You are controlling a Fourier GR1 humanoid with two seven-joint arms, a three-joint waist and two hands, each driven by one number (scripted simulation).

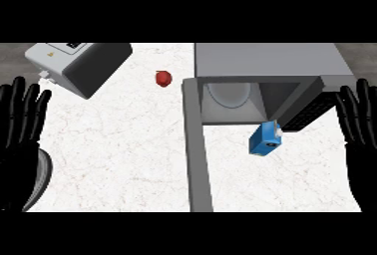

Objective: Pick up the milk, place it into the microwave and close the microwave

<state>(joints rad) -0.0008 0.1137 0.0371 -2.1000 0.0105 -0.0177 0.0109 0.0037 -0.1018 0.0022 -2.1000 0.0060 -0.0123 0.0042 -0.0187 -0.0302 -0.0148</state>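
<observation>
Just inward of the spread, empty right hand (pixel 358 130): blue milk (pixel 266 139) before the open microwave (pixel 250 94). Left hand (pixel 21 130) equally splayed, far off. Pickup not begun; next, presumably, reaching leftward and closing round the carton.

Premises: a kitchen. Evidence: a white, faintly veined marble-look counter top (pixel 132 149) carries a grey box-shaped microwave oven (pixel 265 62) with its door (pixel 197 149) swung open. A grey, slanted countertop appliance (pixel 77 64) stands at the far left. A small blue milk carton (pixel 265 139) and a red fruit (pixel 163 77) lie on the surface.
</observation>
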